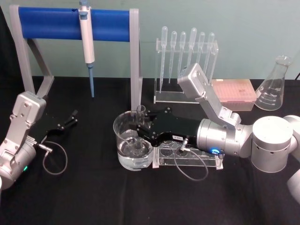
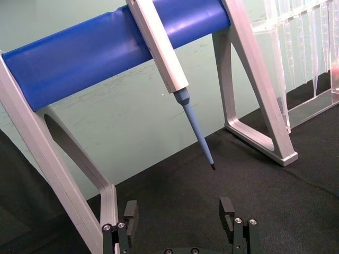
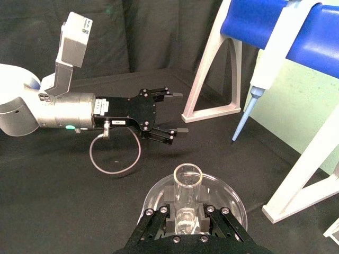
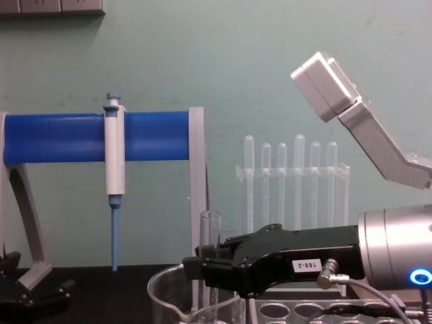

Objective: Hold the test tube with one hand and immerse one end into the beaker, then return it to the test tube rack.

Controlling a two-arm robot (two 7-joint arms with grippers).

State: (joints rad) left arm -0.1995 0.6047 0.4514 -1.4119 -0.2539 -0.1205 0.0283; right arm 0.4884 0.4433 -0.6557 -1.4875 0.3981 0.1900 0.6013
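Observation:
The clear test tube stands upright inside the wide glass beaker, its lower end down in the water. My right gripper reaches in over the rim from the right and is shut on the tube's upper part. In the right wrist view the test tube is clamped between the black fingers above the beaker. The chest view shows the test tube rising above the right gripper. My left gripper is parked at the left, open and holding nothing; its fingers stand wide apart.
A blue-barred stand with a hanging pipette rises behind the beaker. A clear tube rack lies just right of the beaker. Behind it stand a rack of plastic pipettes, a pink tip box and a conical flask.

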